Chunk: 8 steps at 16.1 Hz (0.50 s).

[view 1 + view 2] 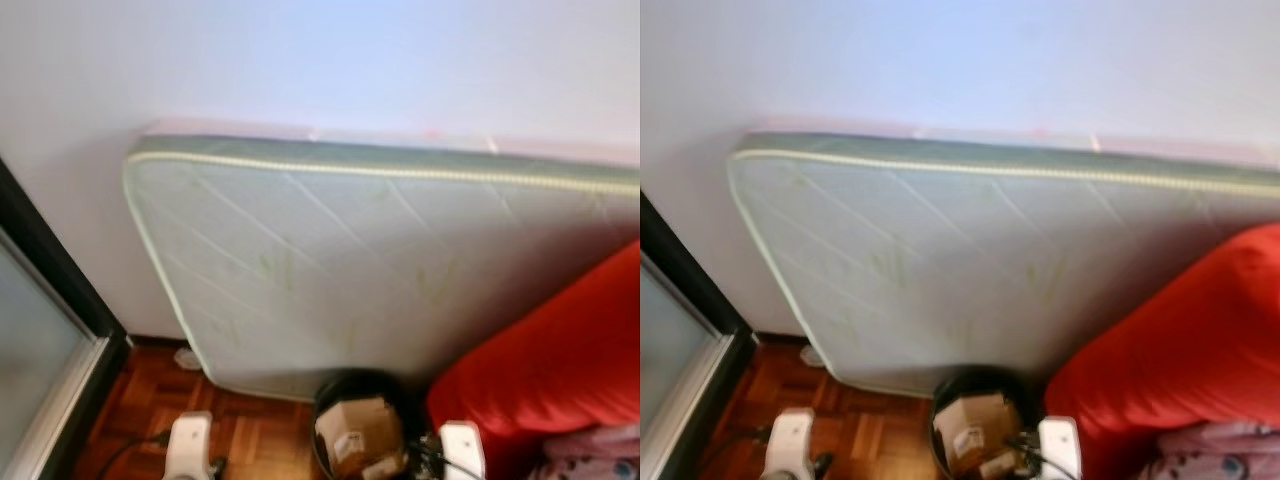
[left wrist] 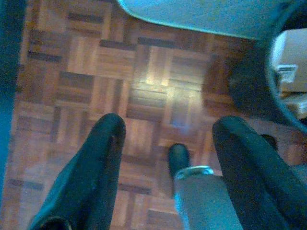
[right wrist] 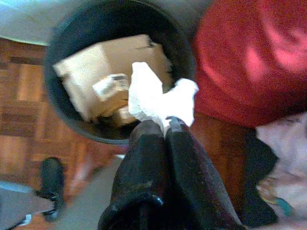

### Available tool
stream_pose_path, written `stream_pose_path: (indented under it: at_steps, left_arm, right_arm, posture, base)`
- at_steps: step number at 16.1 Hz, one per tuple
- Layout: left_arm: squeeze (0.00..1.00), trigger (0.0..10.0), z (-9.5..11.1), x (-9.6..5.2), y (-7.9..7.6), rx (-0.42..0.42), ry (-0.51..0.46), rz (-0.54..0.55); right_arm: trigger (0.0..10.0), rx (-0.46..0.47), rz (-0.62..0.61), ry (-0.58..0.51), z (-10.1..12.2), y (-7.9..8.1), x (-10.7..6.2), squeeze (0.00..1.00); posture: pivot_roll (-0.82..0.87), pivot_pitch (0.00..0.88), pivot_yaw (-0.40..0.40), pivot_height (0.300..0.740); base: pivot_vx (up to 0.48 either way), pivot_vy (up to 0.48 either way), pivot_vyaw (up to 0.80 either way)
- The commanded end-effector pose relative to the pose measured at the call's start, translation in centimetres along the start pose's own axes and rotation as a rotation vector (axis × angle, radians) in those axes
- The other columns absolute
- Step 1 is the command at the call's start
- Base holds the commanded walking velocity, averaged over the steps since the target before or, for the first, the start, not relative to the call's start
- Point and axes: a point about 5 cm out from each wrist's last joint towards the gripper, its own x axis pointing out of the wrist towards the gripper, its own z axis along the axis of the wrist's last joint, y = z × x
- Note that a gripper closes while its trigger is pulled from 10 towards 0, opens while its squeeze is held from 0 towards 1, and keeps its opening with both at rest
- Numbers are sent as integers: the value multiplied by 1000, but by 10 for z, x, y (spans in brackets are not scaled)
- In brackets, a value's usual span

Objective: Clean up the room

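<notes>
A round black waste bin [image 1: 358,425] stands on the parquet floor against a mattress, with a cardboard box [image 3: 103,76] inside it. My right gripper [image 3: 165,125] is shut on a crumpled white paper [image 3: 160,98], held over the bin's rim on the side near the red cover. In the left wrist view my left gripper [image 2: 165,129] is open over bare parquet [image 2: 144,86], with the bin's rim [image 2: 278,103] off to one side. Both forearms [image 1: 190,440] show at the bottom of the eye views.
A pale green quilted mattress [image 1: 380,270] leans on its long edge against the white wall. A red cover [image 1: 560,370] bulges at the right, with pinkish cloth [image 1: 600,455] below it. A dark-framed glass door [image 1: 40,330] stands at the left.
</notes>
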Motion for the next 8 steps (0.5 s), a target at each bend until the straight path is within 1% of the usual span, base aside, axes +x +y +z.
stream_pose_path:
  at_steps: [1, 2, 3, 4, 5, 6, 7, 8]
  left_arm:
    - [0, 10000, 0, -1, 3, -14, -12, 12]
    - [0, 10000, 2, 0, 3, -20, -25, 16]
    - [0, 10000, 10, 1, 4, -23, -68, 30]
    - [0, 10000, 23, 1, 5, -26, -138, 46]
    - [0, 10000, 57, 2, 3, -52, -294, 38]
    - [0, 10000, 74, 1, 2, -39, -372, 44]
    - [0, 10000, 86, -1, 1, -41, -440, 47]
    - [0, 10000, 98, -5, 2, -56, -523, 55]
  right_arm:
    - [10000, 17, 0, -15, 0, 0, 0, 0]
    - [10000, 15, 5, -28, 1, 1, 0, 0]
    - [10000, 10, 22, -58, 4, 2, 0, 0]
    - [10000, 13, 41, -88, 7, 3, -1, 0]
    - [10000, 34, 55, -134, 11, 3, -1, 0]
    - [10000, 24, 61, -156, 13, 3, -2, 0]
    - [10000, 13, 62, -175, 15, 3, -2, 0]
    - [10000, 23, 70, -202, 17, 3, -3, 0]
  posture:
    - [-31, 40, -41, 740]
    - [-31, 40, -41, 740]
    - [-32, 42, -42, 740]
    - [-37, 43, -43, 740]
    - [-32, 45, -47, 740]
    - [-30, 45, -48, 740]
    - [-34, 45, -47, 740]
    - [-43, 45, -46, 740]
  base:
    - [0, 0, 0]
    - [0, 0, 0]
    - [0, 0, 0]
    - [0, 0, 0]
    - [0, 0, 0]
    - [0, 0, 0]
    - [0, 0, 0]
    - [0, 0, 0]
